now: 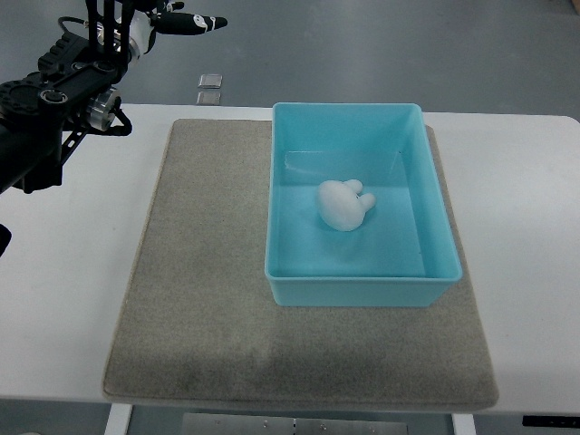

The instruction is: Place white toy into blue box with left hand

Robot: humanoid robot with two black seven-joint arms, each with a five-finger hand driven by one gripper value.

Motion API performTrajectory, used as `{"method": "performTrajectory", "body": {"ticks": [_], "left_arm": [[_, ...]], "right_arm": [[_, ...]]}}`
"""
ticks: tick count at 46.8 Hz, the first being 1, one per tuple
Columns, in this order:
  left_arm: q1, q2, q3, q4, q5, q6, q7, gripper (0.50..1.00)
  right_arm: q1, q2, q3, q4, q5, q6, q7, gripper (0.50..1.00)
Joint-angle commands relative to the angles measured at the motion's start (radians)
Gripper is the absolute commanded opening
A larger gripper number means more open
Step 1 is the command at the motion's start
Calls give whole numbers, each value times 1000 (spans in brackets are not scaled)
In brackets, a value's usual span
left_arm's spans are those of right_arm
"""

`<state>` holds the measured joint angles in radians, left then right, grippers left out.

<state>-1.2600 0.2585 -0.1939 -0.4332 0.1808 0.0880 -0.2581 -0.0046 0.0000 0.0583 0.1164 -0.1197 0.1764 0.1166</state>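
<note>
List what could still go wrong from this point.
Little remains at risk: the white toy already lies inside the blue box.
1. The left hand hangs past the table's far left corner; a careless return sweep might clip the box rim.
2. The box sits on the grey mat, so a knock could slide it.
</note>
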Motion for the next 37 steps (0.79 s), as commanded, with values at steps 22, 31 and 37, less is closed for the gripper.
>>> {"method": "performTrajectory", "body": {"ticks": [22,31,37], "left_arm": [[106,-91,-302,96,-172,-221,-16,958],[119,-91,-348,131,-175,-315,-18,958],[126,-100,-386,155,-181,-315,-18,958]], "right_arm": [[0,0,0,0,0,0,0,936],[0,0,0,0,-1,0,0,936],[0,0,0,0,0,0,0,936]]}}
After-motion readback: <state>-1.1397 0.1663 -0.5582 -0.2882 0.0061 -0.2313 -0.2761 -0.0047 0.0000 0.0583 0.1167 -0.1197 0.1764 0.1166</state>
